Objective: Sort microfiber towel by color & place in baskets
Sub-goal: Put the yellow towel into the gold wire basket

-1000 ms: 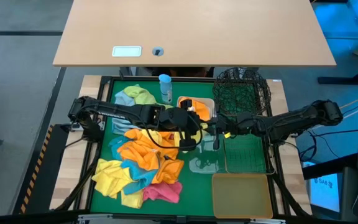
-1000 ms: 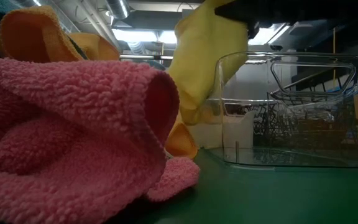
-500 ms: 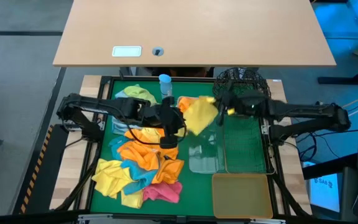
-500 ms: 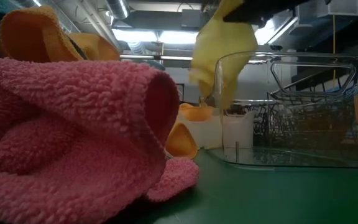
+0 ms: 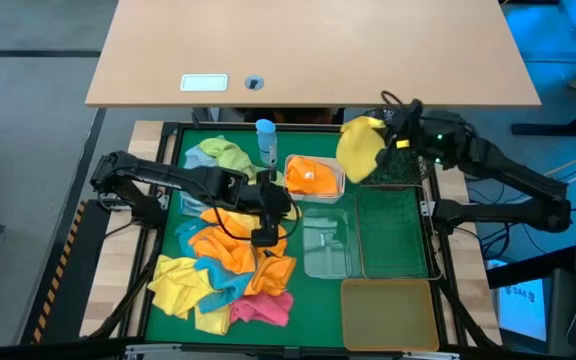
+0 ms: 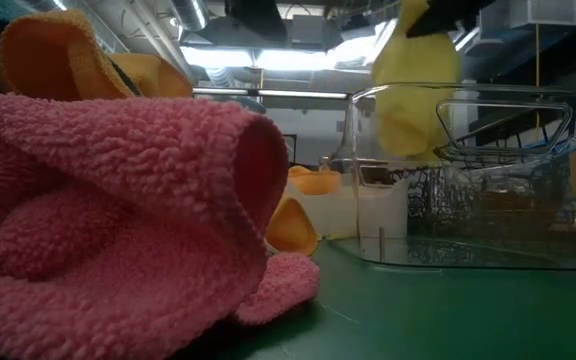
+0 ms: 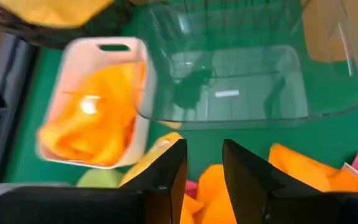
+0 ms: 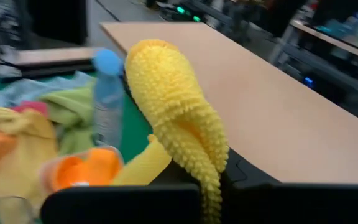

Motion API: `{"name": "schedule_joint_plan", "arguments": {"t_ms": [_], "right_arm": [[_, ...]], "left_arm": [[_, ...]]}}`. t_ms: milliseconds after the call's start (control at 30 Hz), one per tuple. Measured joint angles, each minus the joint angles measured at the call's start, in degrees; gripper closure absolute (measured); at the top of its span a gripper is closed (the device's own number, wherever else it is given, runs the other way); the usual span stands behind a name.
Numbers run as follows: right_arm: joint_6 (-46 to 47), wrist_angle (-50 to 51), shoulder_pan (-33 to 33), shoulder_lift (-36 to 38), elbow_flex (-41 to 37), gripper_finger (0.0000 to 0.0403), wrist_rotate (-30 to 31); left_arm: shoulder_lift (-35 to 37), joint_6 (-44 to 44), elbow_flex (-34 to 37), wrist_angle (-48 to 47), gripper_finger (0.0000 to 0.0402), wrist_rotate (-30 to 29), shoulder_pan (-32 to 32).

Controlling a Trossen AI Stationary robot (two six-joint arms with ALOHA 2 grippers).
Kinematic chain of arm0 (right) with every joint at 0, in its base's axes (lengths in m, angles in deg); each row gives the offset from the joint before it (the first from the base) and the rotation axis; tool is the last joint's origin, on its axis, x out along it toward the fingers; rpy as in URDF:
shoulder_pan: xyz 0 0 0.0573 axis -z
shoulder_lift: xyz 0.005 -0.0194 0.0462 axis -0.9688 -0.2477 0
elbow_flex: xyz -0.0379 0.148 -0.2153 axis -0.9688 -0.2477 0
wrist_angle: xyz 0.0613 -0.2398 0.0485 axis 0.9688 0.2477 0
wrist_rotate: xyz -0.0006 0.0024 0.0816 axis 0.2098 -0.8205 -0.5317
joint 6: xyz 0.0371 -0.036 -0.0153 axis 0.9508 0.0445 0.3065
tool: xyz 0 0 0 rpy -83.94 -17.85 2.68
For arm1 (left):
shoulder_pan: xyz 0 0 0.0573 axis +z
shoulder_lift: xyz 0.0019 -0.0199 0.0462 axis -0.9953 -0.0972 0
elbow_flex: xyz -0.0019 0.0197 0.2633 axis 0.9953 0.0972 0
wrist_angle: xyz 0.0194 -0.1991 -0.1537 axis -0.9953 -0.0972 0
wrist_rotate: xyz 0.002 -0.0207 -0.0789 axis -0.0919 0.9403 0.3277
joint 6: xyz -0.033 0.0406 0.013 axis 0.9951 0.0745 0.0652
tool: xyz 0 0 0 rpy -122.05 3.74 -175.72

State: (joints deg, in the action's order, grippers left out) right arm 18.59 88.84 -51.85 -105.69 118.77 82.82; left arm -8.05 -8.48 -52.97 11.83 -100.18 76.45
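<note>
From above, the right gripper (image 5: 393, 138) is clamped on a yellow towel (image 5: 359, 147) at about one o'clock on the mat. The towel hangs over the near-left rim of the black round basket (image 5: 408, 168), which sits toward three o'clock of the cloth. The left gripper (image 5: 264, 232) waits above the towel pile (image 5: 230, 255), fingers a little apart.

From table height, the yellow towel (image 6: 412, 85) hangs long and straight down, behind the clear tub (image 6: 468, 180), its lower end showing below the tub's rim.

The left wrist camera shows the white tub (image 7: 95, 102) holding orange cloth.

The right wrist camera shows the yellow towel (image 8: 176, 109) pinched between the right arm's own fingers.

Towels (image 5: 230, 262), baskets (image 5: 389, 312) on green table (image 5: 315, 292)
</note>
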Motion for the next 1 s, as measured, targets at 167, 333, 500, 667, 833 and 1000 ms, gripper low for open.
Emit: {"name": "schedule_joint_plan", "arguments": {"t_ms": [167, 333, 500, 667, 833, 1000], "right_arm": [[0.56, 4.63, 4.25, 2.43, 0.02, 0.04, 0.14], [4.06, 8.46, 5.12, 6.14, 0.01, 0.0401, -8.88], [8.18, 9.16, 5.06, 10.8, 0.02, 0.0401, -22.73], [14.32, 9.92, 5.06, 15.11, 0.02, 0.0401, -34.59], [18.88, 16.89, 5.06, 20.08, 0.02, 0.0402, -41.11], [20.0, 28.3, 5.06, 23.2, 0.04, 0.0402, -41.63]], "left_arm": [[-0.05, 0.0, 6.15, 5.5, 0.0305, 4.34, 0.0], [-0.05, 0.1, 10.81, 10.07, 0.0305, 6.52, 0.0], [-0.05, 1.42, 13.28, 13.34, 0.0305, 6.6, 0.0], [-0.05, 1.49, 13.55, 13.36, 0.0305, 6.6, 0.0], [-0.05, 1.52, 13.55, 13.64, 0.0305, 6.6, -0.02], [-0.05, 1.68, 13.55, 13.67, 0.0305, 6.6, -0.02]]}}
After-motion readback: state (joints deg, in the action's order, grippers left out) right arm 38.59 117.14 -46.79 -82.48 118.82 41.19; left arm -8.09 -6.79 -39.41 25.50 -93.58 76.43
